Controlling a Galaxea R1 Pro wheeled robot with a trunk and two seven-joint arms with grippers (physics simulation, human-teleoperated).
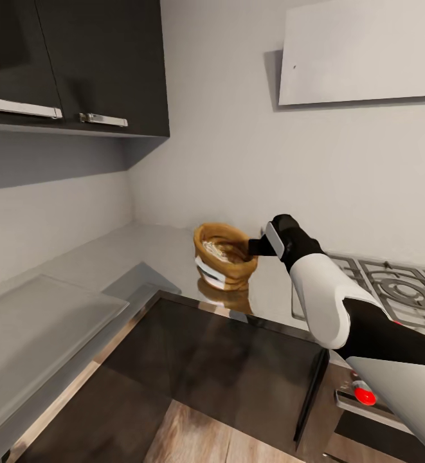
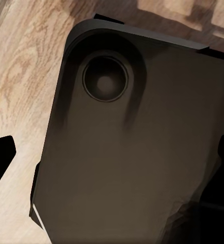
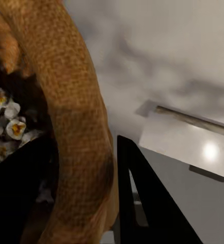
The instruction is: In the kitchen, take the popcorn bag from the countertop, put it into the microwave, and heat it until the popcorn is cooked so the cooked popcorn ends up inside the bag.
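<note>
While the popcorn bag (image 1: 224, 256) stands near the counter (image 1: 109, 257) edge holding popcorn (image 3: 7, 122), the right gripper (image 1: 258, 247) fingers (image 3: 152, 203) straddle and grasp its rolled rim; left fingers' state unclear.

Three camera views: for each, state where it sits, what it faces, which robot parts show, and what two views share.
Head view: high, looking down at the countertop, popcorn bag, hob; right arm shows.
Left wrist view: faces wooden floor and the robot's dark base.
Right wrist view: at the bag's rim, fingers straddling it; popcorn inside.
Head and right wrist views share the bag.
</note>
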